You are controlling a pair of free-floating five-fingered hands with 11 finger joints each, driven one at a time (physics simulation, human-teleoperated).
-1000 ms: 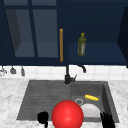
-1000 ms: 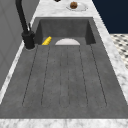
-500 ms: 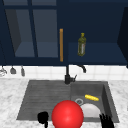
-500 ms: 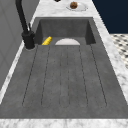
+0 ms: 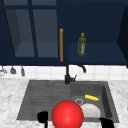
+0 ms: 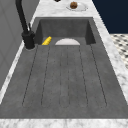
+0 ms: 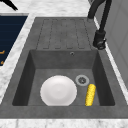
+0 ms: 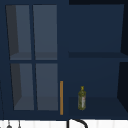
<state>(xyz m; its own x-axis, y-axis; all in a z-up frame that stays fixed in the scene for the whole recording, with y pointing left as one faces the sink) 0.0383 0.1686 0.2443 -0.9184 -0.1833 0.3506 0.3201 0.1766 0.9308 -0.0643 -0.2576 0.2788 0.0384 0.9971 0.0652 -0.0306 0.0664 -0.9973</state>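
Nothing moved, sink (image 7: 30, 75) holding plate (image 7: 58, 91), corn (image 7: 90, 94), robot hand states unclear

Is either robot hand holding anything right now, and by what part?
Cannot be told: left robot hand and right robot hand flank the red ball, with no visible grip.

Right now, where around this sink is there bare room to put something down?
The ribbed drainboard, between the faucet and the marble counter, lies bare. The basin is crowded: a white plate, a corn cob.

The ribbed drainboard (image 6: 65, 80) lies open; plate (image 7: 58, 90) and corn cob (image 7: 90, 94) crowd the basin (image 7: 62, 62).
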